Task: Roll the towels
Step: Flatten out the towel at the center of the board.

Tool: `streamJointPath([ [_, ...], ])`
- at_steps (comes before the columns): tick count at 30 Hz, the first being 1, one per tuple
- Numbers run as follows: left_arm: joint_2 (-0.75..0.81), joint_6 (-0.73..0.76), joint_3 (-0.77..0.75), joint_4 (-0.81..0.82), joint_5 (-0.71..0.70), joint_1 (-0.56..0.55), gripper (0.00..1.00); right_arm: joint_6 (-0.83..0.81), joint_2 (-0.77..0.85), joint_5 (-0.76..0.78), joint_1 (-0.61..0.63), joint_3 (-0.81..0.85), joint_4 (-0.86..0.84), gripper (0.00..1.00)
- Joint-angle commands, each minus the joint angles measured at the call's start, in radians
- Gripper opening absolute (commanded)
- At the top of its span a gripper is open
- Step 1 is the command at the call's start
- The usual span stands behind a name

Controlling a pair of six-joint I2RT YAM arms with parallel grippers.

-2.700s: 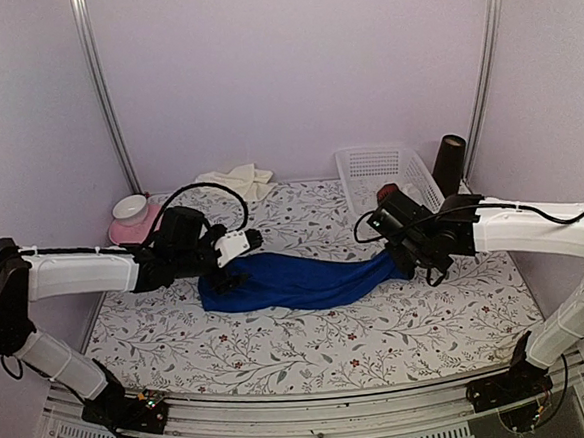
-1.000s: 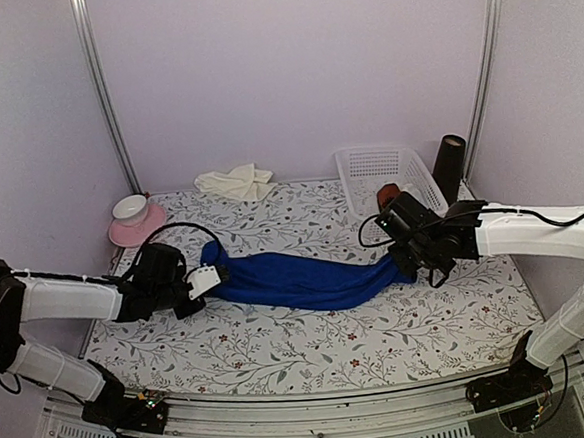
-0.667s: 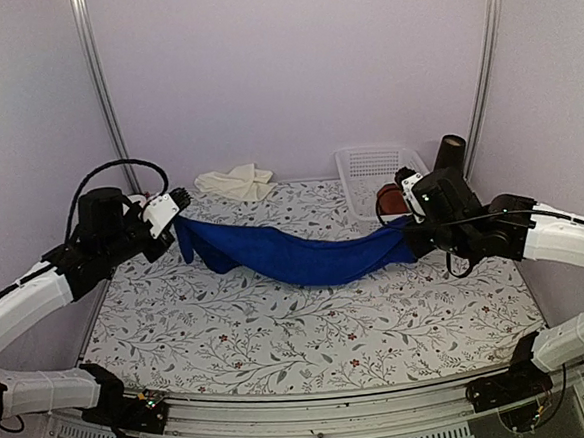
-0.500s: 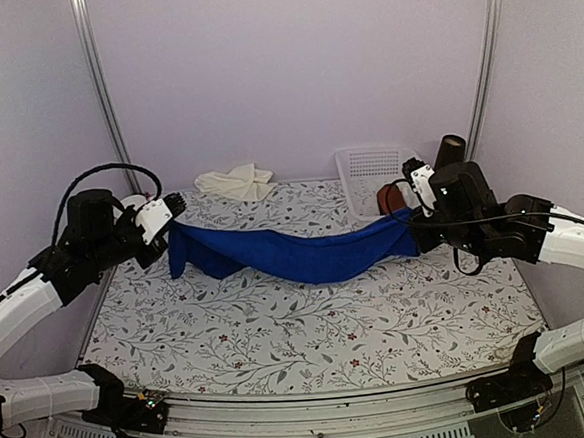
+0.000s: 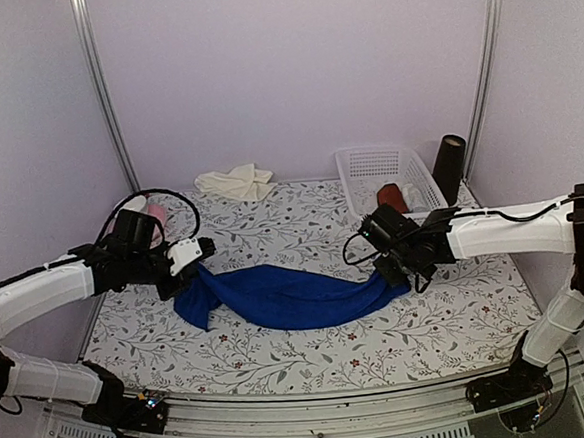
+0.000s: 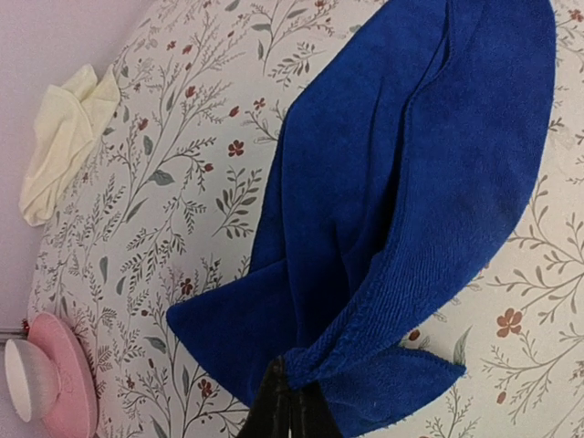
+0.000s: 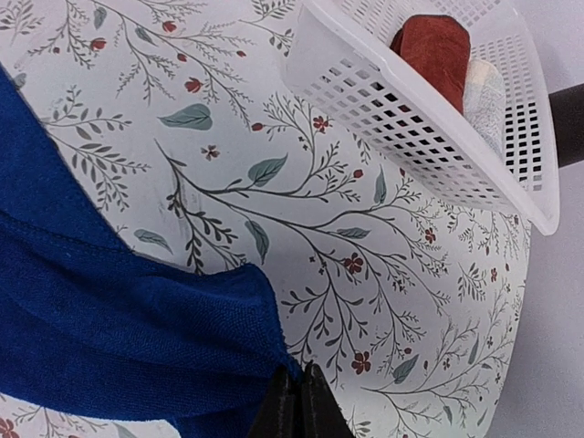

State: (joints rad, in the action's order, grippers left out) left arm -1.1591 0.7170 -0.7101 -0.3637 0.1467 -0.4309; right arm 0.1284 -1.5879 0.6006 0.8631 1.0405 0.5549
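Blue towel [image 5: 287,297] lies bunched mid-frame on the tabletop [image 5: 311,353], long axis running left to right. My left gripper [image 5: 200,257] pinches its left end, my right gripper [image 5: 394,275] its right end. Cream towel [image 5: 235,181] lies at upper centre, nearer my left gripper.

Two towels on the counter [image 5: 311,353]: one blue towel [image 5: 287,297] at centre, one cream towel [image 5: 234,181] at 11 o'clock. One white basket [image 5: 368,164] at 1 o'clock, with one dark red roll [image 5: 391,197] and one pale roll [image 7: 484,91]. One dark cylinder [image 5: 450,166], one pink plate [image 6: 68,365], one white bowl [image 6: 27,379]. Two pincers: left pincer [image 6: 290,406], right pincer [image 7: 294,401].
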Motion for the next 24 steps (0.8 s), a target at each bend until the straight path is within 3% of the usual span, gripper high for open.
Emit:
streamJointPath([
  [1,-0.108,-0.04,-0.053,0.107,0.071,-0.033,0.0,0.056,-0.081,0.113,-0.002,0.078,0.031,0.06],
  [5,-0.18,-0.046,-0.086,0.123,0.1,-0.067,0.0,-0.014,-0.091,0.022,0.0,0.086,-0.067,0.44],
  [9,-0.195,-0.023,-0.099,0.122,0.157,-0.082,0.0,-0.161,-0.022,-0.238,0.014,0.041,-0.286,0.65],
  [14,-0.212,-0.031,-0.135,0.088,0.192,-0.083,0.0,-0.258,-0.045,-0.594,0.069,-0.016,-0.612,0.75],
  [18,-0.221,-0.048,-0.144,0.087,0.217,-0.083,0.0,-0.301,-0.194,-0.642,0.143,0.021,-0.831,0.77],
  [24,-0.232,-0.06,-0.159,0.066,0.241,-0.078,0.0,-0.237,-0.399,-0.644,0.228,0.135,-1.031,0.76],
])
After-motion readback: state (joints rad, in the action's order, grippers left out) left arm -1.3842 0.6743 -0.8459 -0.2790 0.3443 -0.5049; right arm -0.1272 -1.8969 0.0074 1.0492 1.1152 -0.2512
